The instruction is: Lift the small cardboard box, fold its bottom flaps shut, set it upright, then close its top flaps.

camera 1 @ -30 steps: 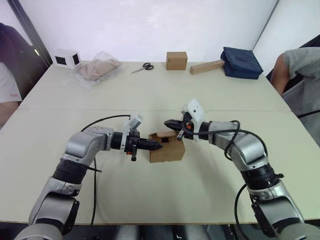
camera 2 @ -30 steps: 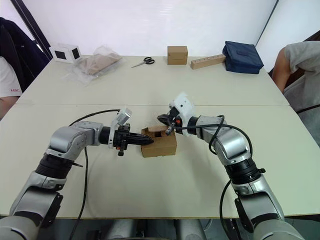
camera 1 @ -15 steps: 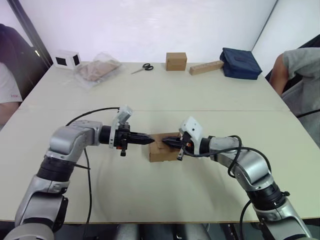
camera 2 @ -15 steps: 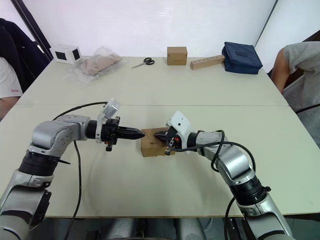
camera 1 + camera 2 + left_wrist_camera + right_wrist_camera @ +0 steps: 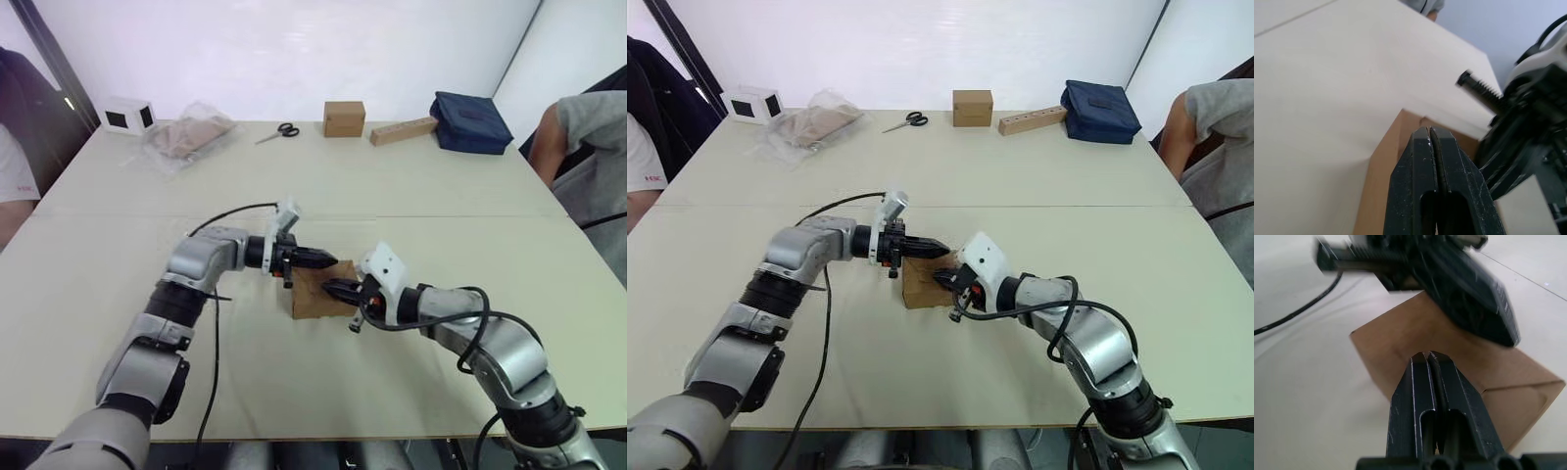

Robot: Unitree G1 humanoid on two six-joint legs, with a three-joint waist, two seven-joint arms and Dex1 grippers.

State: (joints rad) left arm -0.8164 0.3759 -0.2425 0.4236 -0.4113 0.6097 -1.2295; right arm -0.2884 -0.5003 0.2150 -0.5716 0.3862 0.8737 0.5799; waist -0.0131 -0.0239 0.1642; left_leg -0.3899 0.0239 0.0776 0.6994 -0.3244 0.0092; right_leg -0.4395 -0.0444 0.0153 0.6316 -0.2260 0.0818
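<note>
small cardboard box [image 5: 315, 291] on table [image 5: 411, 186], unprinted, left gripper [image 5: 328, 258] closed above it, right gripper [image 5: 331, 288] closed against its side

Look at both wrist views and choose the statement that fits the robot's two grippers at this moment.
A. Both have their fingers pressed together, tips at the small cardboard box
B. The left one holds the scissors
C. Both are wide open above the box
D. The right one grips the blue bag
A: the left gripper and the right gripper each show fingers pressed together, tips at the small cardboard box.
</note>
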